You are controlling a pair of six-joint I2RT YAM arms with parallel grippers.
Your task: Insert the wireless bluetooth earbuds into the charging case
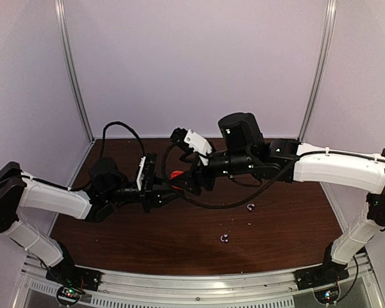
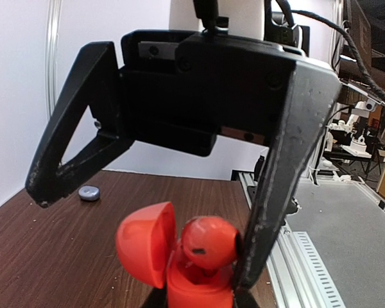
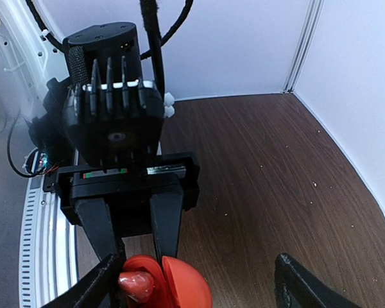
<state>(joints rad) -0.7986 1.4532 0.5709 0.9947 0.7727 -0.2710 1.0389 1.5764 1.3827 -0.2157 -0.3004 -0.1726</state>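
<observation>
The charging case [image 2: 199, 290] is red, round and open, its lid [image 2: 144, 244] swung to the left. My left gripper [image 1: 164, 191] is shut on the case's base and holds it above the table. A red earbud [image 2: 208, 242] sits in the top of the case. My right gripper [image 3: 196, 277] is open wide around the case, one finger [image 2: 276, 192] resting against the earbud and the other finger [image 2: 61, 163] well apart. Two silvery-grey earbuds [image 1: 250, 206] [image 1: 224, 238] lie on the table to the right.
A small grey round piece [image 2: 90, 192] lies on the brown table [image 3: 276, 167] near the back wall. White walls close in the back and sides. An aluminium rail [image 1: 199, 282] runs along the near edge.
</observation>
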